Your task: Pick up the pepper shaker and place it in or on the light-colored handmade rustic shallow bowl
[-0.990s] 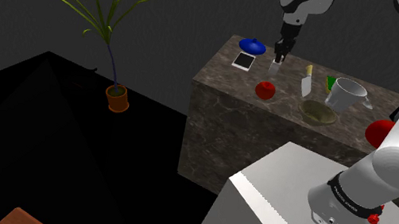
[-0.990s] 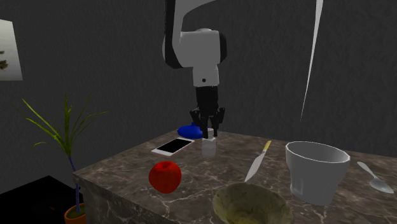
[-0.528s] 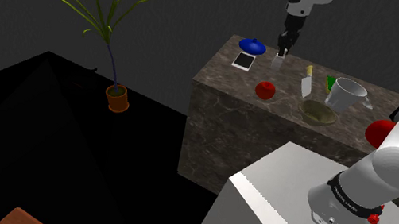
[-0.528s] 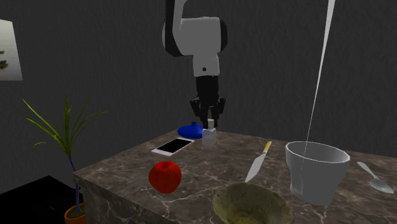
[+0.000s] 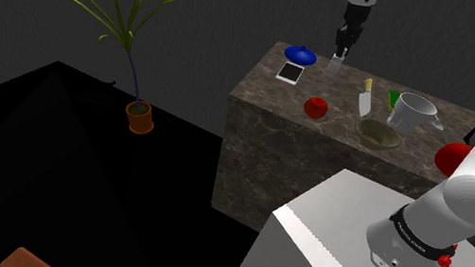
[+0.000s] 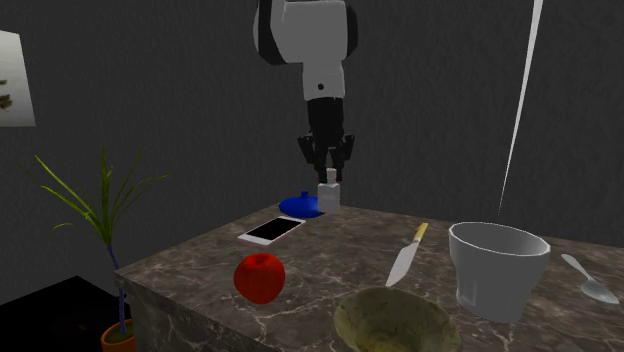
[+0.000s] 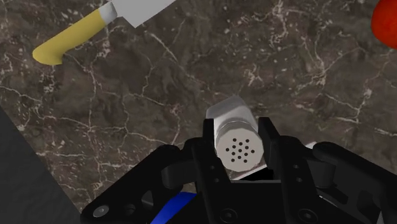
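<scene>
As the shoulder view shows, the black gripper [image 5: 338, 55] holds the pale pepper shaker [image 5: 335, 64] above the marble counter [image 5: 268, 142]. Second exterior view: the shaker hangs aloft, well apart from the olive-tan bowl [image 6: 392, 322]. Wrist view: both fingers [image 7: 212, 145] clamp its perforated cap.

The shoulder view sits high behind the white box stand [image 5: 337, 228], far from the black two-finger gripper [image 5: 338, 58]. The second exterior view faces it, low and nearer. The wrist view looks straight down. All share the dark marble counter [image 6: 320, 262].

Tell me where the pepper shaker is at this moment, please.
The pepper shaker is clasped in the end effector, above the far end of the marble counter in the second exterior view, beside the blue dish and beyond the phone.
</scene>
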